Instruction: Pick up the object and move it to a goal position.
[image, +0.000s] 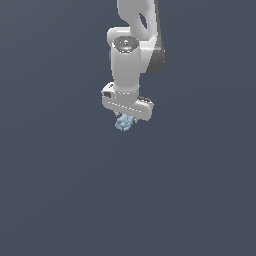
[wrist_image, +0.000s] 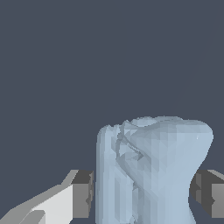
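One pale blue object (image: 123, 122) sits directly beneath the gripper (image: 126, 119), between its two fingers (wrist_image: 82, 194). You see both pads flanking the lump, one touching or nearly so; you cannot tell whether they pinch it yet. Centring it there allows an even squeeze before lifting.

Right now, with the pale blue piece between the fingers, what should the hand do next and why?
Probably close the hand further: the wrist view shows the pale blue piece between the fingers, with one pad seemingly a sliver short of touching.
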